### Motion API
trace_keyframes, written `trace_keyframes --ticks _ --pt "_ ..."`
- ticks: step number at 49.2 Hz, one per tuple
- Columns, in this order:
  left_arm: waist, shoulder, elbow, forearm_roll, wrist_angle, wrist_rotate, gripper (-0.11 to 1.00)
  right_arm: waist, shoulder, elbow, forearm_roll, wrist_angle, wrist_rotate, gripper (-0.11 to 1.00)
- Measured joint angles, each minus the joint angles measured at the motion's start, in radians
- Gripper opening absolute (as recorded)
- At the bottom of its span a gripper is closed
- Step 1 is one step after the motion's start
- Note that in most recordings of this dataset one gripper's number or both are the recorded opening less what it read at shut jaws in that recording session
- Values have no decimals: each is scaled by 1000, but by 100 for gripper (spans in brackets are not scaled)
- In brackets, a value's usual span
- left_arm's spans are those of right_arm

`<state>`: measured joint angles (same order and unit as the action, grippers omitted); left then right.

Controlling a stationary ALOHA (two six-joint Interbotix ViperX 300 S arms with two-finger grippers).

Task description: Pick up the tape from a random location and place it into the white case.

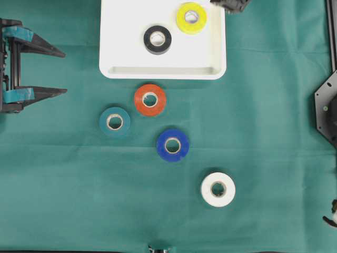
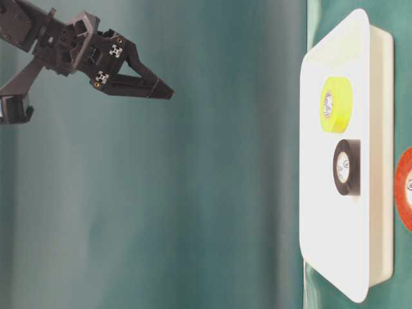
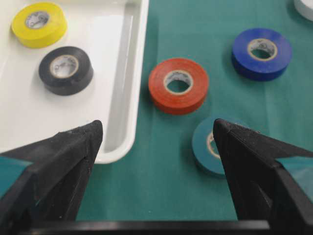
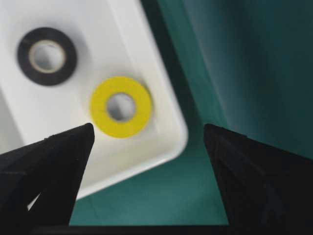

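The white case (image 1: 121, 31) lies at the top middle of the green cloth. A yellow tape (image 1: 191, 18) and a black tape (image 1: 157, 39) lie flat inside it. On the cloth below it lie an orange tape (image 1: 150, 99), a teal tape (image 1: 115, 122), a blue tape (image 1: 172, 145) and a white tape (image 1: 218, 189). My left gripper (image 1: 62, 72) is open and empty at the left edge, pointing toward the case's near left corner. My right gripper (image 4: 148, 128) is open and empty, raised over the case's far right corner (image 4: 146, 152) beside the yellow tape (image 4: 121, 106).
A black arm mount (image 1: 326, 110) stands at the right edge. Green cloth (image 1: 274, 158) covers the table to its front edge. In the table-level view the right gripper (image 2: 164, 90) hangs well above the case (image 2: 335, 257).
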<state>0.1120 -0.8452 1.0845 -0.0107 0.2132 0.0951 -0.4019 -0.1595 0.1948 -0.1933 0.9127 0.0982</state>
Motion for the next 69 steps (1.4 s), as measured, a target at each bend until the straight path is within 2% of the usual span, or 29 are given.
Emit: trace_keyframes --ticks 8,19,25,34,45,56,69 --pt "0 2 0 -2 0 0 93 97 2 3 6 0 9 89" --pt "0 0 -2 0 0 0 93 233 2 15 5 0 60 89" --pt "0 0 0 -2 0 0 93 249 -3 28 3 3 66 89" --pt "0 -6 0 0 0 0 93 249 -75 106 5 -17 71 89" --pt "0 -14 0 -2 0 0 93 253 -261 267 23 -135 87 89" --pt "0 -15 2 -2 0 0 93 258 -503 502 49 -307 107 89" --pt "0 -15 2 0 0 0 93 259 -669 776 54 -525 160 89"
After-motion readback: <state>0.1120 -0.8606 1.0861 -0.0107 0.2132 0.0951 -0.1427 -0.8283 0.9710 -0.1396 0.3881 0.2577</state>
